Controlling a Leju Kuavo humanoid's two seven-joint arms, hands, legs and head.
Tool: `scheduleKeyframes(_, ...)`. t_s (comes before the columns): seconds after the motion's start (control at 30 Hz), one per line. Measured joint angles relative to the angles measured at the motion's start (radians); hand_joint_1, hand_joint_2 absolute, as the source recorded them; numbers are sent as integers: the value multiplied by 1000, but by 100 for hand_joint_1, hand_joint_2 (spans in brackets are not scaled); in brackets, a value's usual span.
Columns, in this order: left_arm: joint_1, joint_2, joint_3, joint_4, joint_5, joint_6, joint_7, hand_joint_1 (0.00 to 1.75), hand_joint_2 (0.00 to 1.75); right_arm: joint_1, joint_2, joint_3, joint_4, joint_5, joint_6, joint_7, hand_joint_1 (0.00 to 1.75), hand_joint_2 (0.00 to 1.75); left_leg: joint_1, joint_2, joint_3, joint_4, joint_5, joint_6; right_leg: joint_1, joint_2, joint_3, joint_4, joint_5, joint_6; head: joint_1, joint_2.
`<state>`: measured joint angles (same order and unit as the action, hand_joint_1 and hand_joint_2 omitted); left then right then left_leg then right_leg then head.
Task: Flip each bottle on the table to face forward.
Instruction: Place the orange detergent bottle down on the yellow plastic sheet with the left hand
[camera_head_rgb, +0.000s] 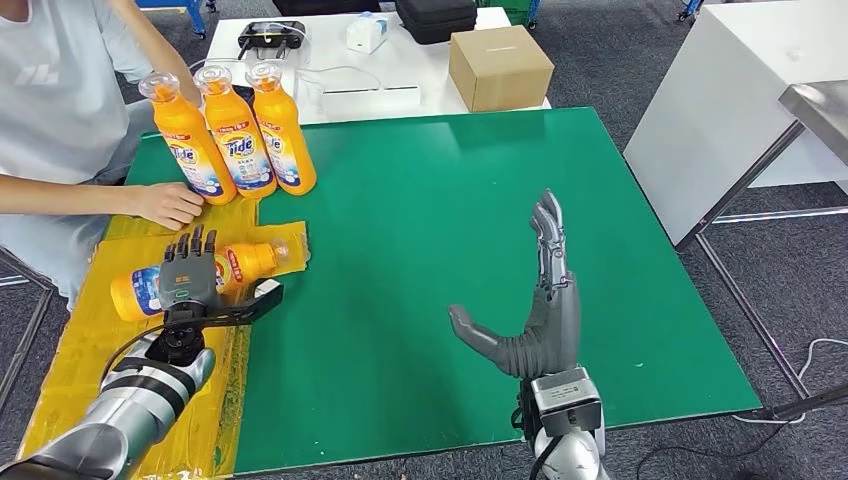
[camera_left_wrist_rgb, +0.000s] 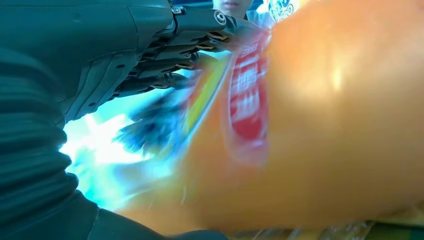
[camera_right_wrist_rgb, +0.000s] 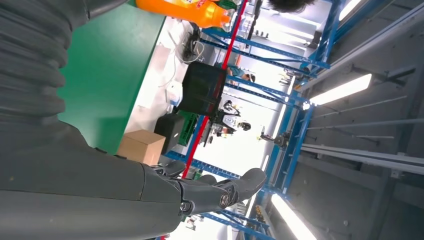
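Bottles of orange detergent sit toward the left side of a green table (camera_head_rgb: 420, 250). Three standing bottles (camera_head_rgb: 232, 135) line up in a row at the far left, labels facing the robot, and a person's hand (camera_head_rgb: 165, 203) rests on the table just beside the leftmost one. Nearer, a fourth bottle, the lying bottle (camera_head_rgb: 240, 265), rests on its side on yellow plastic sheeting (camera_head_rgb: 90, 340), cap pointing right. The left hand (camera_head_rgb: 190, 270) lies palm-down across the middle of this bottle, fingers stretched over the far side; the head view does not show whether it truly grips. The left wrist view looks close along the dark fingers (camera_left_wrist_rgb: 170, 65) curved against the blurred orange body and red label of the lying bottle (camera_left_wrist_rgb: 320, 115), in contact with it. The right hand (camera_head_rgb: 535, 310) is held over bare green table, well apart from every bottle, fingers straight and pointing away, thumb spread out to the left, holding nothing. On a white table (camera_head_rgb: 320, 60) beyond stand a cardboard box (camera_head_rgb: 498, 67) and a black case (camera_head_rgb: 436, 18). The right wrist view adds blue shelving (camera_right_wrist_rgb: 300, 100) and ceiling lights in the room behind.
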<state>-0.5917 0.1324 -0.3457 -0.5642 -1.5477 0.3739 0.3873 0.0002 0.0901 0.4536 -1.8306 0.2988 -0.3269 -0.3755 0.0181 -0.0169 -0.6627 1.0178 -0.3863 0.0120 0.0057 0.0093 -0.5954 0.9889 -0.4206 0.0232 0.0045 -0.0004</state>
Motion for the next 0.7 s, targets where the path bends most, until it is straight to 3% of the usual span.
scheduleKeyframes(0.2, 41, -24, 66, -27, 8, 97, -88, 0, 175, 12, -5, -1, 1, 8, 0, -2, 0, 175, 0, 0, 0, 0, 0, 0, 0, 0, -1, 0, 0, 0, 0, 0)
scheduleKeyframes(0.4, 141, -60, 125, -159, 27, 264, -192, 0, 175, 29, -11, -2, 2, 11, -8, -9, 0, 175, 0, 0, -2, 0, 0, 0, 0, 0, -2, 0, 0, 0, 0, 0)
scheduleKeyframes(0.57, 251, -100, 181, -382, 71, 326, -323, 0, 175, 43, -16, -3, 4, 18, -33, -21, 0, 175, -1, 1, -2, 0, -2, -1, 0, 1, -3, 0, 0, 0, 0, 0)
scheduleKeyframes(0.7, 314, -128, 218, -534, 85, 329, -373, 0, 175, 52, -22, -4, 4, 24, -44, -28, 0, 175, 0, 1, -2, 0, -2, -2, 0, 1, -3, 0, 0, 0, 0, 0)
